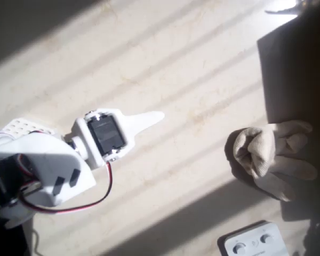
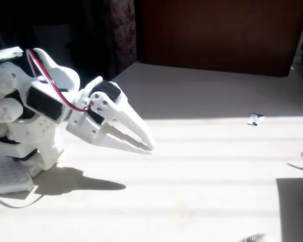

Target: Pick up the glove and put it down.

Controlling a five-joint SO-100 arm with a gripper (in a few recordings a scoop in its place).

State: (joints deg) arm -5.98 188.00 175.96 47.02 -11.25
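White box (image 1: 252,242) lies near the glove (image 1: 272,154), well apart from the empty, nearly closed hand (image 2: 147,145).

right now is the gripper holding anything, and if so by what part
Nothing is held. The gripper has its fingers together with nothing between them, and the glove lies on the table, well apart from it.

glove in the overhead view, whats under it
The glove lies partly on the pale table, its right side in dark shadow. Whatever is directly beneath it is covered and cannot be seen.
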